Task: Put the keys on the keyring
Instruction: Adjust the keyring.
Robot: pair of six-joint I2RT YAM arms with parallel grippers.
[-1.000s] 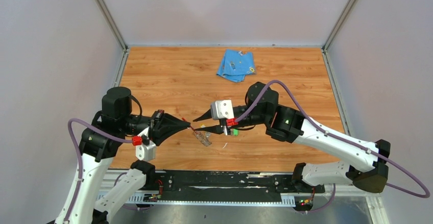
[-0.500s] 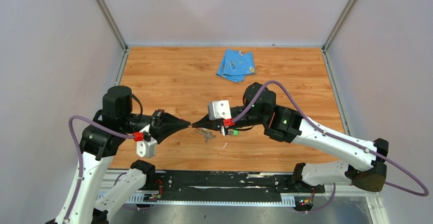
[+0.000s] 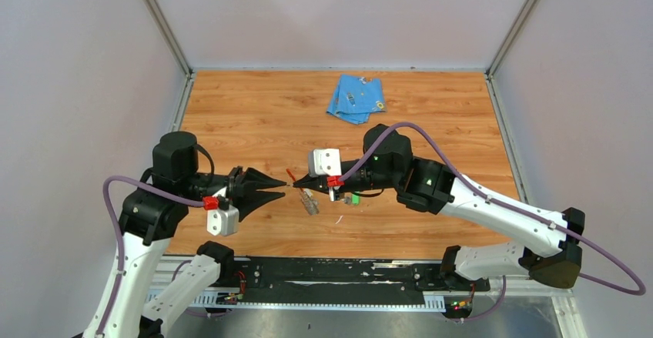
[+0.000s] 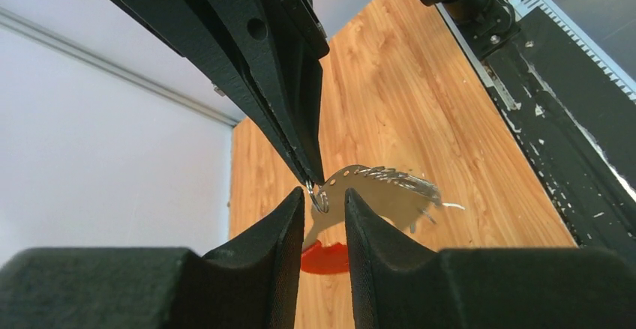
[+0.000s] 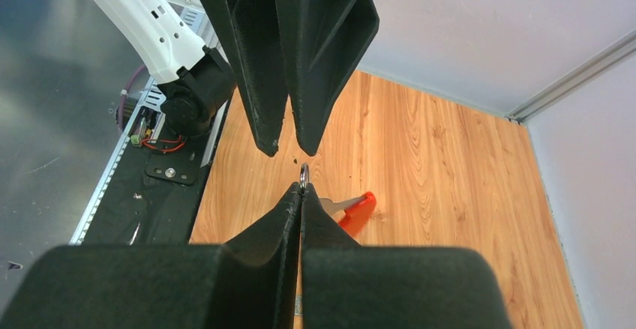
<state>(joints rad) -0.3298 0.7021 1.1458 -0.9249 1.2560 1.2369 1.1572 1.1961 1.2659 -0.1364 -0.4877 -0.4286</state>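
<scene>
My right gripper (image 3: 297, 185) is shut on the small ring of the keyring (image 3: 309, 201). The keyring's silvery feather-shaped piece hangs below it above the table, and its red end (image 3: 289, 175) sticks out. In the right wrist view the ring (image 5: 303, 174) pokes out of the shut fingertips (image 5: 301, 189), with the red end (image 5: 361, 204) behind. My left gripper (image 3: 271, 188) is open, facing it tip to tip. In the left wrist view its fingers (image 4: 324, 198) stand either side of the ring (image 4: 319, 196) without gripping it. A green key (image 3: 353, 199) lies under the right wrist. I cannot make out the yellow key.
A folded blue cloth (image 3: 356, 98) lies at the back of the wooden table (image 3: 254, 115). A small pale sliver (image 3: 339, 219) lies on the wood near the front. A black rail (image 3: 323, 272) runs along the near edge.
My left gripper was shut on the keyring and has opened. My right gripper moved left, closed on the ring and now holds the keyring.
</scene>
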